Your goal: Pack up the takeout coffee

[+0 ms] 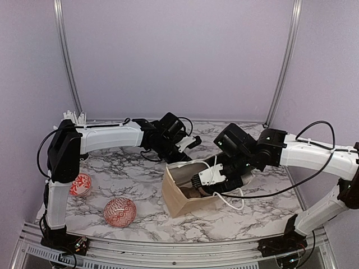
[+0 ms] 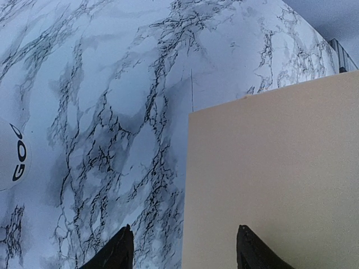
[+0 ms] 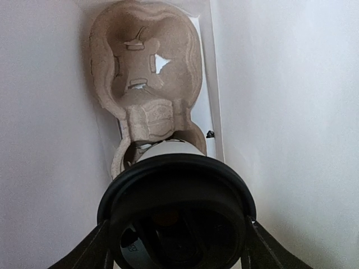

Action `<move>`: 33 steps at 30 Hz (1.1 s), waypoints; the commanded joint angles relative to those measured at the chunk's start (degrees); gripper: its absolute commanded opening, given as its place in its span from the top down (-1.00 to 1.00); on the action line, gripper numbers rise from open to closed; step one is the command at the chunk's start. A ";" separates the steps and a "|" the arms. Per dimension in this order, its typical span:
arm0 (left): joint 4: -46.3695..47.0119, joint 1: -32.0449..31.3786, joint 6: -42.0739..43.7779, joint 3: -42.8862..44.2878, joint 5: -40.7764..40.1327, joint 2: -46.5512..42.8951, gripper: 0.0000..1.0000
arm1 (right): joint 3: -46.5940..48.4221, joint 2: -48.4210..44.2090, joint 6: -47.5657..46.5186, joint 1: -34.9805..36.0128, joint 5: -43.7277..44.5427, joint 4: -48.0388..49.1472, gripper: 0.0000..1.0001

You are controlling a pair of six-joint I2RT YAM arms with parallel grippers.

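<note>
The round black plastic lid [image 3: 176,190] fills the right wrist view. It caps a white paper cup [image 3: 168,147] that the right fingers [image 3: 101,249] clasp from both sides, deep inside the tall tan paper bag [image 1: 176,202]. The cup sits at the near well of the brown moulded-pulp two-cup carrier [image 3: 146,73]; the far well is vacant. The cup is probably light, thin-walled and crushable (the lid could pop), so a gentle hold just under the stiff rim suits it. The left fingers [image 2: 120,249] stand wide with nothing between them, at the bag's outer wall above the marble-patterned bench [image 2: 112,84].
</note>
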 commanded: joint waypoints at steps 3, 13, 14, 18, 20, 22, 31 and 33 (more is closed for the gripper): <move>-0.12 0.63 1.71 -1.05 -2.14 -4.53 -0.28 | 5.73 4.31 2.53 -1.09 -12.57 -14.99 0.10; -3.51 3.12 2.80 -1.85 -7.95 -8.71 -0.30 | 12.25 13.43 1.94 -1.27 -13.12 -24.97 0.18; -3.64 3.52 2.86 -2.45 -8.49 -9.43 -0.30 | 13.44 14.44 2.65 -1.22 -12.49 -25.55 0.18; -3.94 4.97 2.78 -4.37 -10.18 -12.02 -0.31 | 17.41 18.13 4.63 -0.81 -10.02 -27.49 0.16; -4.17 5.46 2.68 -4.99 -10.84 -12.99 -0.31 | 18.89 20.57 4.65 -0.22 -9.02 -29.27 0.16; -4.45 5.74 2.32 -5.27 -11.15 -13.71 -0.31 | 20.17 22.70 5.15 0.39 -8.25 -30.47 0.17; -4.48 5.94 1.72 -7.47 -12.12 -16.52 -0.31 | 20.30 26.27 7.69 4.17 0.07 -29.39 0.13; -4.55 5.93 1.77 -7.83 -12.36 -16.92 -0.31 | 20.93 26.21 7.76 4.03 0.43 -29.55 0.13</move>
